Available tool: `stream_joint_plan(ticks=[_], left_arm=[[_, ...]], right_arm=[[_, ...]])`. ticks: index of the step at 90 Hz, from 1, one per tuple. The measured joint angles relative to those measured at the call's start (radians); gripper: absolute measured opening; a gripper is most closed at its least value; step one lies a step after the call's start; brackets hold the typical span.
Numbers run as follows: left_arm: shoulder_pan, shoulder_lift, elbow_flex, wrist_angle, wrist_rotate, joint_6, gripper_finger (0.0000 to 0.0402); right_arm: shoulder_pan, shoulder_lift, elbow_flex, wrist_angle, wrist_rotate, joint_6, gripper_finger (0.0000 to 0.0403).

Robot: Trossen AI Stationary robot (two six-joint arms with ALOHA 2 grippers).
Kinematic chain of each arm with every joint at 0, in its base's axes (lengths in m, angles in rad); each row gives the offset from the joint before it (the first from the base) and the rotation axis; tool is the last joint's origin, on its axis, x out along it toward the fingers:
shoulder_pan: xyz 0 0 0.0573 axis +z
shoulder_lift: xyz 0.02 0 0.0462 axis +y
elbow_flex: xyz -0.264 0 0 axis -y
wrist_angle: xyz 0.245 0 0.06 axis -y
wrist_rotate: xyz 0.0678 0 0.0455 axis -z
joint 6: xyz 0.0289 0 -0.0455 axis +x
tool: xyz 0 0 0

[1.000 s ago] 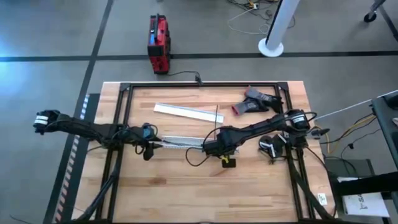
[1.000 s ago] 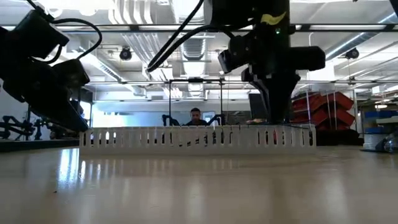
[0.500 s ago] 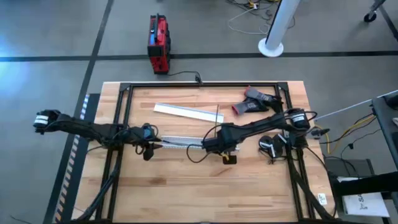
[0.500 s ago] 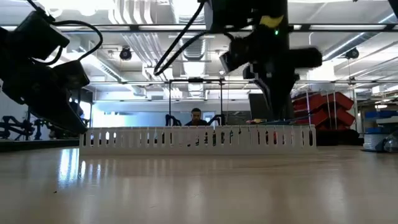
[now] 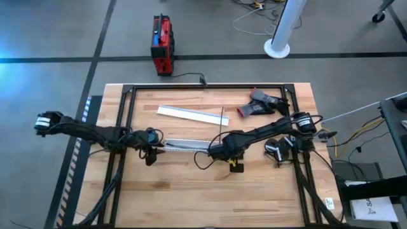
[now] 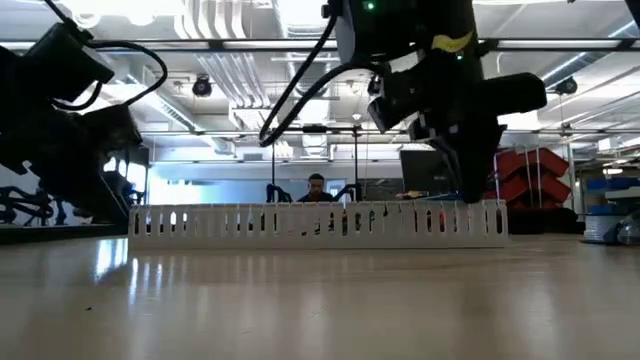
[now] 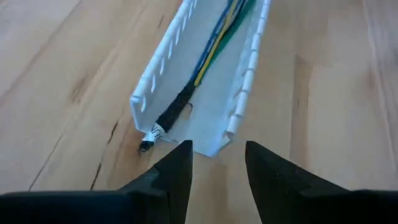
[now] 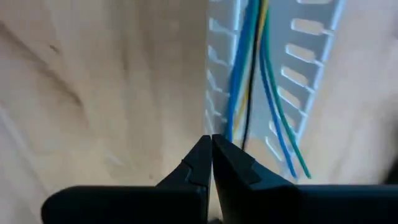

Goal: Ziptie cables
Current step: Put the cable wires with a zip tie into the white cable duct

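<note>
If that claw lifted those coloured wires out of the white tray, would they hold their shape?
Probably not. The wires are very thin and lie in loose, wavy lines along the tray, so they would likely droop. They look light. The dark sleeved end may stay a bit stiffer.

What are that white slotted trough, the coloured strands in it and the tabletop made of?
The trough looks like matte white plastic: thin walls with evenly cut slots. The cables seem plastic-coated wire, with smooth blue, green and yellow jackets and a black sleeve at one end. The tabletop appears to be pale wood, with visible grain and plank seams.
</note>
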Motion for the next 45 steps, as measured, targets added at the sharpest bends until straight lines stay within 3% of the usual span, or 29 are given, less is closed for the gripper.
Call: stream_joint_plan(ticks=[17,45], left_arm=[[0.0,0.004,0.0,-0.001,-0.001,0.007,0.013],[0.0,0.002,0.0,-0.001,0.002,0.002,0.013]], right_arm=[[-0.01,-0.003,-0.004,0.007,0.073,-0.037,0.0],[-0.031,-0.003,-0.03,0.049,0.074,-0.079,0.0]])
